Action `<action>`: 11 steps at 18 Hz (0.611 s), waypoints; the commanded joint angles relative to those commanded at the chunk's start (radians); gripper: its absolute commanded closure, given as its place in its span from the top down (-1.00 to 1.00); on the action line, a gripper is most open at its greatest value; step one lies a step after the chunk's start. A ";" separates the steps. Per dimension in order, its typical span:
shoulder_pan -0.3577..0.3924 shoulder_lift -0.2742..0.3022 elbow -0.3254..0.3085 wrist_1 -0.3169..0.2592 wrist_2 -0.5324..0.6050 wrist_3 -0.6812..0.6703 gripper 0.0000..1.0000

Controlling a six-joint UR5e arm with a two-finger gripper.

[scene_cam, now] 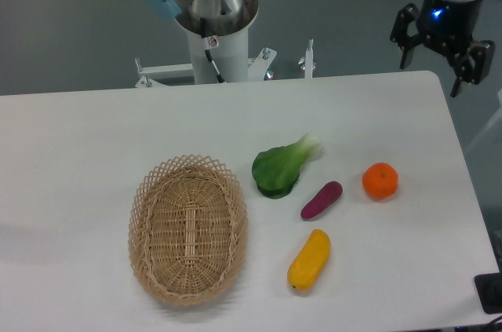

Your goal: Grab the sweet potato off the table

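Sweet potato point(321, 199) untouched on worktop point(78, 136); claw point(443, 53) released, empty, high at far right edge.

Tuber lies diagonal between bok choy point(282, 167), orange point(380, 180) and yellow fruit point(309, 260), apart from each. Best approach: descend over its middle, fingers across the narrow width, clear of the greens. Claw is well apart, up and to the right.

Grey-blue floor point(70, 26) behind; even, soft overhead light
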 joint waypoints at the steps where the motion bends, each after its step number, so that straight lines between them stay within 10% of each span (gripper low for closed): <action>1: -0.002 0.000 -0.009 0.006 0.000 0.000 1.00; 11: -0.002 0.008 -0.032 0.017 -0.006 -0.023 1.00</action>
